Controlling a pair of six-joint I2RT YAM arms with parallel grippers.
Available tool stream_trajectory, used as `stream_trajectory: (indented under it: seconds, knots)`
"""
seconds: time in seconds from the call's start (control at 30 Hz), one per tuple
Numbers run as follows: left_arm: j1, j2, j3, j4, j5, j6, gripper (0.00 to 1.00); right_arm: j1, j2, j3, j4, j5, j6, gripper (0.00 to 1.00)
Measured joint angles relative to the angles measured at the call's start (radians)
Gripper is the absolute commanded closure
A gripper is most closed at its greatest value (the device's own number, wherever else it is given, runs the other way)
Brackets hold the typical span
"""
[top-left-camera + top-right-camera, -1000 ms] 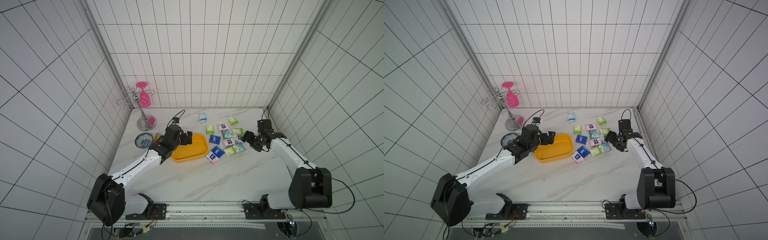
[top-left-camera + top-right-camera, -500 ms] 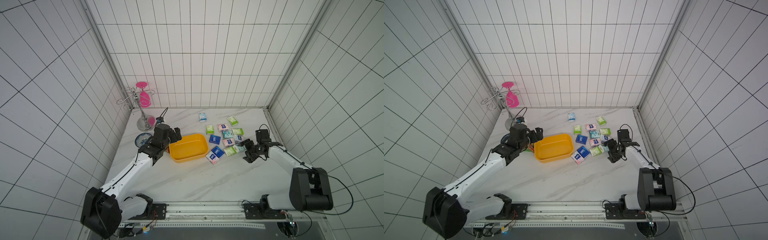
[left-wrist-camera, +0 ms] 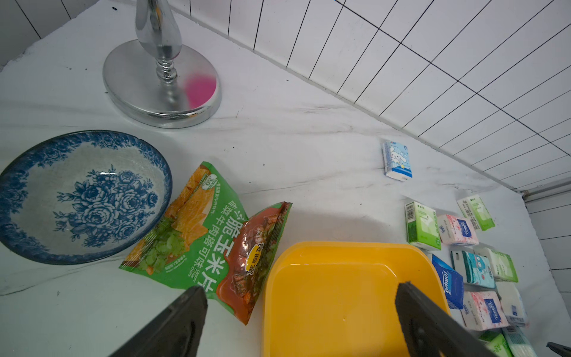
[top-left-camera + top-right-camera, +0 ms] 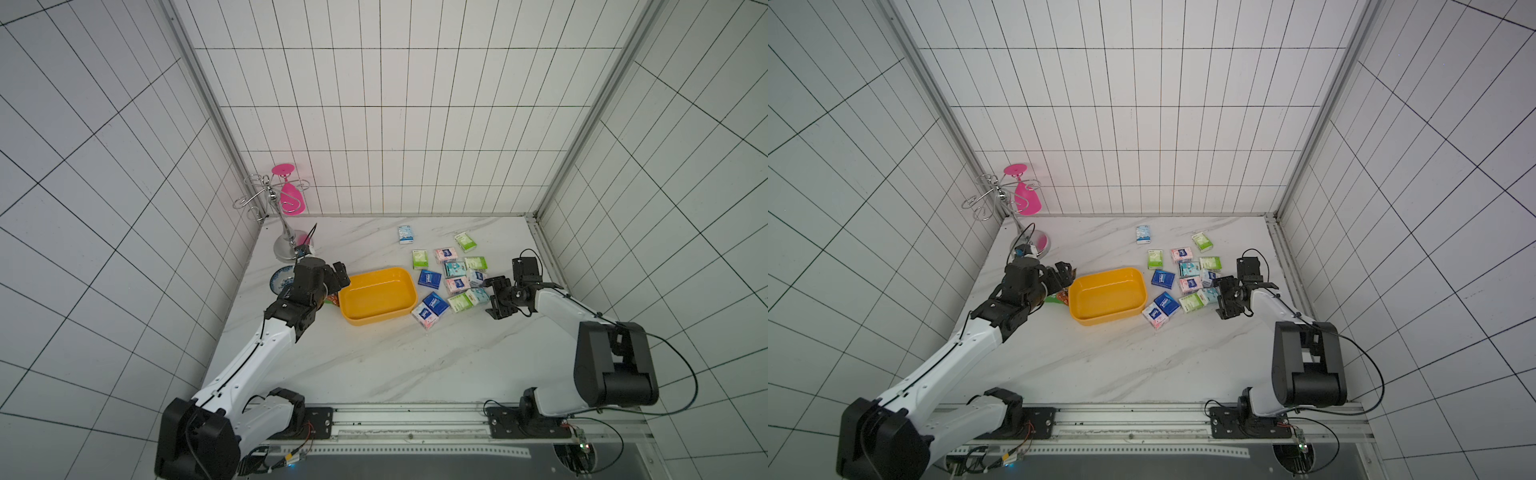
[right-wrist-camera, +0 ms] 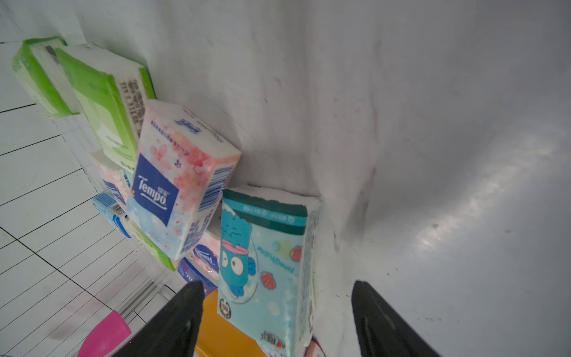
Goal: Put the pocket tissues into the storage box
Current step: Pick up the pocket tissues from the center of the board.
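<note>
Right claw (image 5: 276, 283) stands wide and empty, its jaws framing the teal fish-print packet (image 5: 265, 262) at the edge of the pocket tissues (image 4: 457, 285) clustered on the surface (image 4: 374, 365) beside the empty storage box (image 4: 378, 293). Centre the jaws on the packet's long sides before closing. Left claw (image 4: 338, 278): wide, empty.

Marble tabletop (image 4: 374, 365): storage box (image 4: 376, 319), pocket tissues (image 4: 430, 279), dish (image 4: 279, 279), snack bag (image 3: 210, 235), stand (image 4: 284, 251)

A blue-and-white floral dish (image 3: 83, 197) sits just beside a green snack bag (image 3: 210, 244) near a chrome rack (image 3: 160, 86) hung with an upturned pink glass (image 4: 291, 199).
</note>
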Motion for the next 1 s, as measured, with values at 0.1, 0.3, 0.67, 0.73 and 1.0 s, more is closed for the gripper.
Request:
stream_trajectory:
  seconds: [0.1,0.3,0.67,0.73,1.0]
  knots:
    - [0.001,-0.017,-0.013,-0.002,0.0,0.0,0.02,0.015,0.024,0.0,0.015,0.006,-0.017,0.27]
    - [0.018,-0.03,-0.019,-0.01,0.0,0.004,0.02,0.058,0.062,-0.001,0.077,0.027,-0.024,0.32]
    - [0.019,-0.03,-0.019,-0.029,0.001,0.003,0.02,0.06,0.082,-0.008,0.121,0.06,-0.039,0.62]
    - [0.019,-0.03,-0.019,-0.031,0.001,0.004,0.02,0.06,0.082,-0.011,0.126,0.062,-0.041,0.66]
    - [0.019,-0.03,-0.019,-0.039,0.0,0.003,0.02,0.059,0.035,-0.011,0.069,0.079,-0.076,0.69]
